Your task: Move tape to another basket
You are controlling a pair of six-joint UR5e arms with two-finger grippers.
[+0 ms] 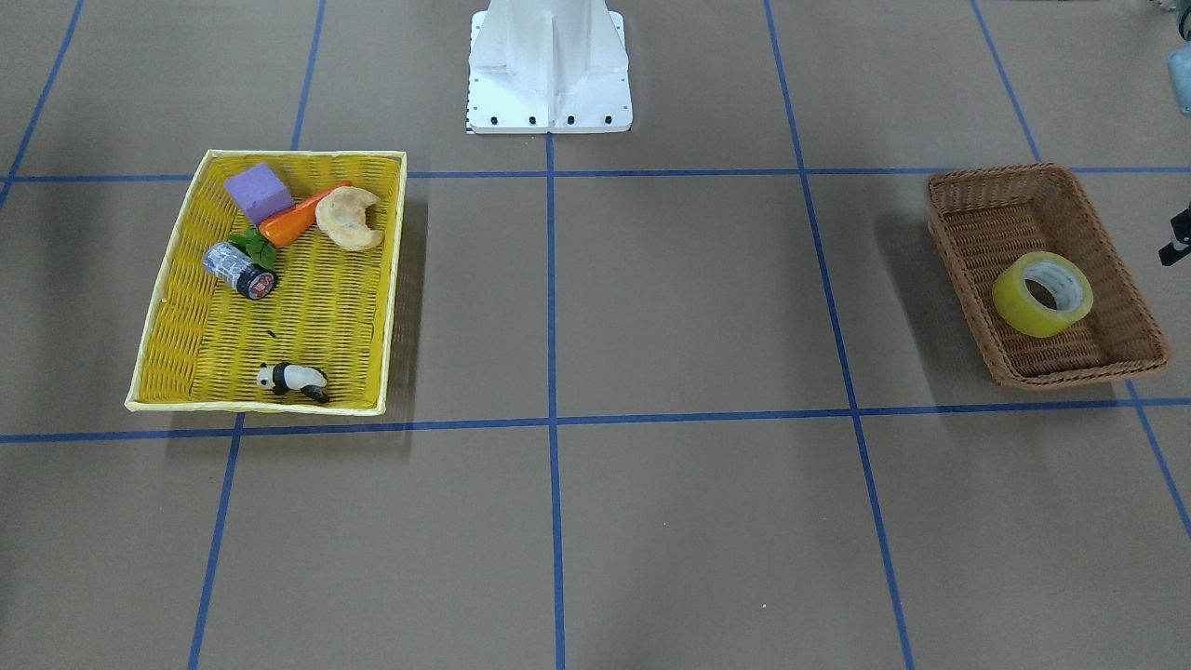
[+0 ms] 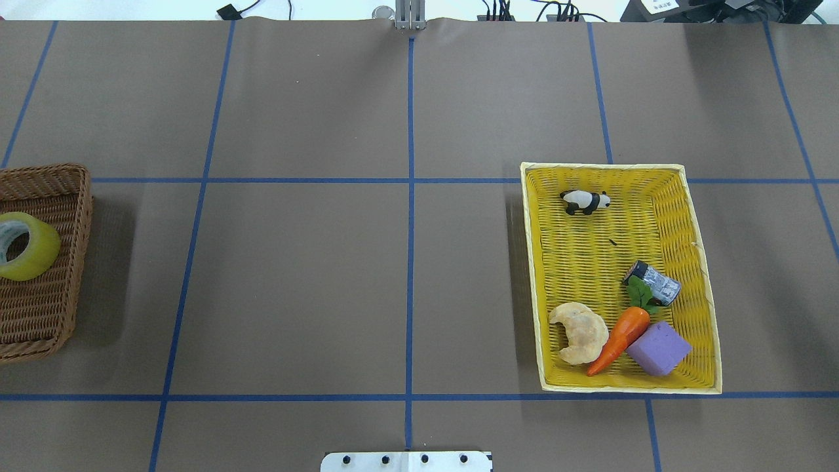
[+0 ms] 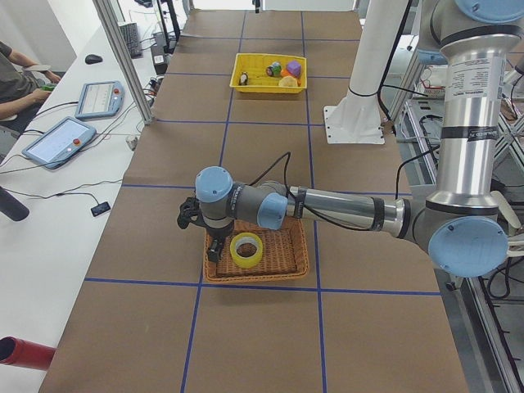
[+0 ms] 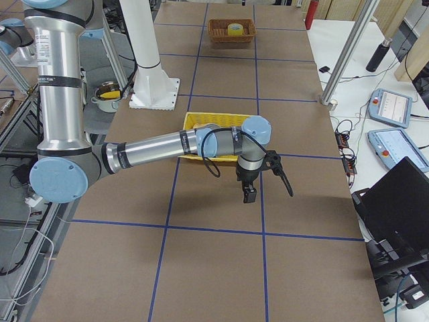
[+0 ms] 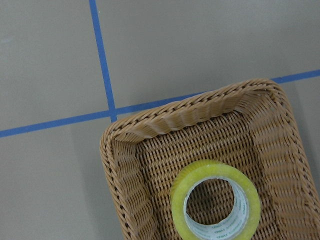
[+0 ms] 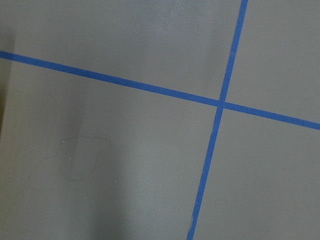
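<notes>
overhead exterior view showed the wide roll of translucent yellow packing tape (image 2: 26, 246) resting inside the rectangular brown woven wicker basket (image 2: 65, 196), the left gripper (image 3: 214, 250) poised over its rim, likely for reach, though whether it or the right gripper (image 4: 250, 194) was open or closed i couldn't tell.

light: bright, even, overhead | shadows: soft, beside basket (image 1: 954, 233) | focus: mostly sharp

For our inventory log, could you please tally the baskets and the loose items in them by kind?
Baskets: 2, brown wicker basket, yellow basket
Tape rolls: 1, tape
Toy foods: 2, carrot, croissant
Panda figurine: 1
Purple block: 1
Grey cylinder: 1
Total: 8
</notes>
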